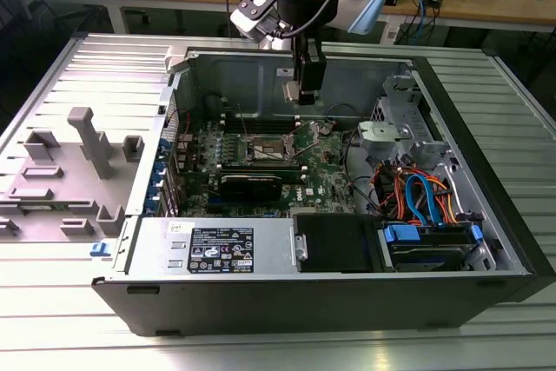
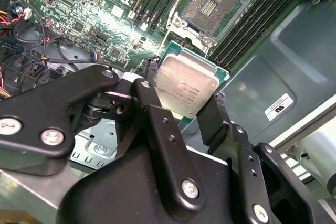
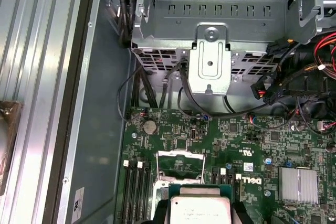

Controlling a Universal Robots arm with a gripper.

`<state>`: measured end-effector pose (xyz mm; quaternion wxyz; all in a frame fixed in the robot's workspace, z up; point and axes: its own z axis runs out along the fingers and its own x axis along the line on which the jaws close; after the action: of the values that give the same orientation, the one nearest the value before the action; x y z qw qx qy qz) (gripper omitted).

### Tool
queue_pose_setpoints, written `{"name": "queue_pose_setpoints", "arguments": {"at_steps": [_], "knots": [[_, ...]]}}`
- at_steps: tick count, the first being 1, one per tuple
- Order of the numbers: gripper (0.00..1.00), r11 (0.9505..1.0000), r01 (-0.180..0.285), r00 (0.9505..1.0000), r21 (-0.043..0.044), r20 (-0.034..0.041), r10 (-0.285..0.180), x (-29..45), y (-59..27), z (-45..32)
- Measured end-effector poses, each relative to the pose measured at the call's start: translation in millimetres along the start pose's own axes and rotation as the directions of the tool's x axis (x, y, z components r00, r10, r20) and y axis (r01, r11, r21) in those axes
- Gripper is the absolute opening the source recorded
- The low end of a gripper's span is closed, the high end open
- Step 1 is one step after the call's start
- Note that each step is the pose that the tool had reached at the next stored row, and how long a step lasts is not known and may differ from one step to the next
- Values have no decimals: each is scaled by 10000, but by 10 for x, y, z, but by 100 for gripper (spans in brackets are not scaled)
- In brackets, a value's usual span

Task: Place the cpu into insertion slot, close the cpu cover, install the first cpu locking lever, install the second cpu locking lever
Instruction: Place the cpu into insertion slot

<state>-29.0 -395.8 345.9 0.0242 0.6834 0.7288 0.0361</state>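
The cpu (image 2: 186,85) is clamped in the gripper (image 2: 181,103), raised near (not in) the uncovered insertion slot (image 2: 212,6). A white printed label (image 2: 277,107) is seen in the second wrist view, and a metal drive cage (image 3: 210,61) in the first wrist view.

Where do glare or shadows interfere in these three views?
Exterior view: glare whitens the ribbed table, and the inside of the case sits in shade. Second wrist view: a bright hotspot on the green board beside the held cpu. First wrist view: evenly lit, no strong glare.
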Motion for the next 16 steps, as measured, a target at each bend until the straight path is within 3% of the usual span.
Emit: {"name": "queue_pose_setpoints", "arguments": {"at_steps": [4, 8, 10, 16], "knots": [[55, 10000, -2, 10000, 5, 1, 2, 0, -1, 1], [55, 9995, -29, 10000, 314, -19, 30, 0, -3, 37], [55, 9991, -108, 9999, 407, -13, 109, 6, -7, 71], [55, 9973, -597, 9982, 428, 43, 596, 24, -21, 197]]}}
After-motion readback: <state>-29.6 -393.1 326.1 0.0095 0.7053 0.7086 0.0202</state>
